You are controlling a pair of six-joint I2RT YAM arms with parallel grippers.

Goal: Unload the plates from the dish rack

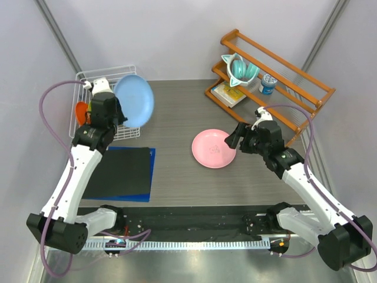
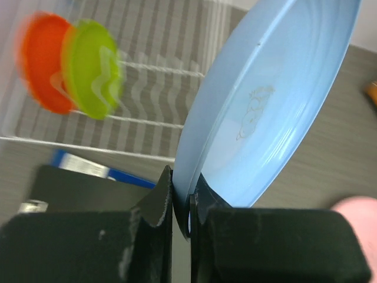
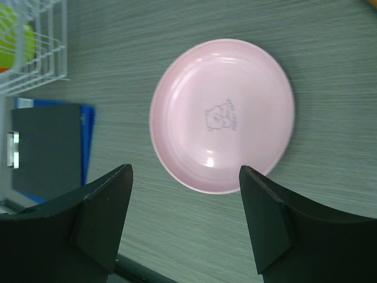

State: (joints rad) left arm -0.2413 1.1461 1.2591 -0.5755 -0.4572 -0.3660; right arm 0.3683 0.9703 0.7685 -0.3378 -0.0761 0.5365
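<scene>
Lifting the blue plate [image 1: 134, 100] out of the dish rack [image 1: 106, 73] is judged to be the step in hand. The plate is held on edge at the rack's right side, its lower rim pinched tight between the left jaws. The pink plate [image 1: 214, 148] is laid flat on the counter [image 1: 177, 112]; the right jaws are spread wide just above it, touching nothing. The green plate [image 2: 91, 68] and orange plate [image 2: 41, 62] are seen upright in the rack. Next, the blue plate must be carried over bare counter, tipped flat and released.
</scene>
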